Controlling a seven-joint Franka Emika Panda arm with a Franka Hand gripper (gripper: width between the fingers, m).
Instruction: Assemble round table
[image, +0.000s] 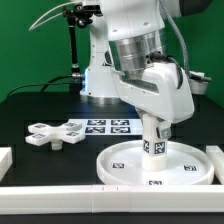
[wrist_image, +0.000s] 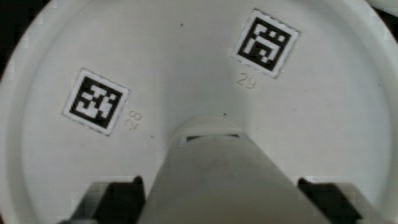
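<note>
The large rimmed round disc (image: 150, 165) lies flat on the black table at the front, its tags facing up. My gripper (image: 153, 132) is shut on the short thick cylinder leg (image: 154, 146) and holds it upright on the disc's middle. In the wrist view the leg (wrist_image: 217, 175) fills the space between my two dark fingers (wrist_image: 118, 200), and its far end meets the disc (wrist_image: 160, 70) between two square tags. The cross-shaped four-armed base (image: 52, 133) lies on the table at the exterior view's left.
The marker board (image: 108, 125) lies behind the disc. White straight border rails (image: 40, 196) run along the front edge and at both sides. The arm's white base (image: 100, 75) stands at the back, with a black stand beside it.
</note>
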